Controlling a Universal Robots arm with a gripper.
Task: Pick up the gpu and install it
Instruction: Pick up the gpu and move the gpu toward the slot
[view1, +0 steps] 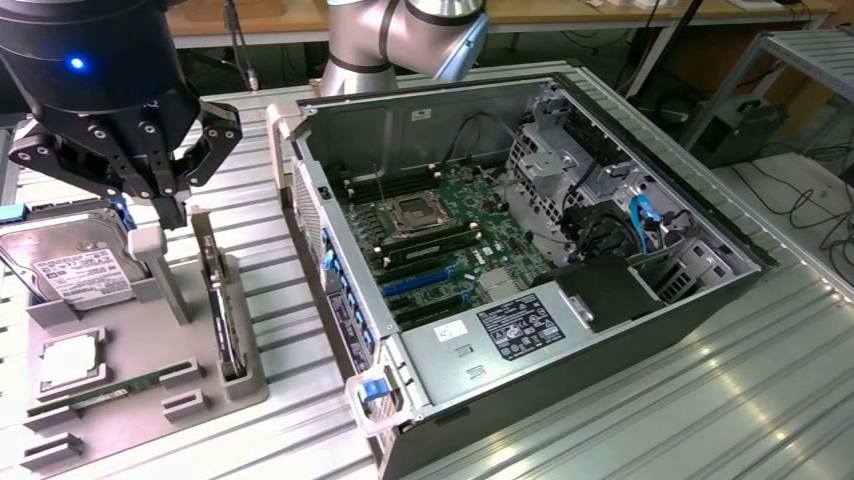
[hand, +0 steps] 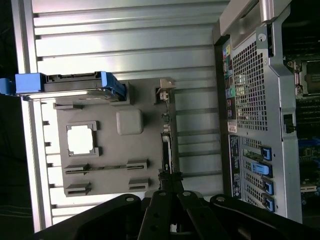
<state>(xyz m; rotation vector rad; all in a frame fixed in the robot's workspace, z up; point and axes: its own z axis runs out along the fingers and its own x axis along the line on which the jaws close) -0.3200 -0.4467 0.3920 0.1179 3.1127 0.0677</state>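
- Exterior view: the gpu (view1: 222, 298) stands on its long edge in a slot of the grey tray (view1: 134, 335), a thin black card seen nearly edge-on.
- Its broad faces are too foreshortened to make out any detail.
- From the wrist view the gpu (hand: 168, 142) reads as 1 narrow dark strip along the tray's edge, with a pale metal bracket (hand: 165, 90) at its far end.
- The card sits on the side of the tray nearest the open computer case (view1: 534, 250), with bare ribbed table between them.
- The gripper (view1: 171, 212) hangs over the tray with its 2 fingers pressed together and nothing visibly pinched.
- In the exterior view its fingertips are just beside the card's upper end, on the exterior view's left of it, right by a pale upright post (view1: 150, 255).
- In the wrist view the card's near end runs up to the fingertips; I cannot tell whether they touch.
- On the exterior view's left, a hard drive (view1: 67, 262) rests on the same tray, well apart from the card.
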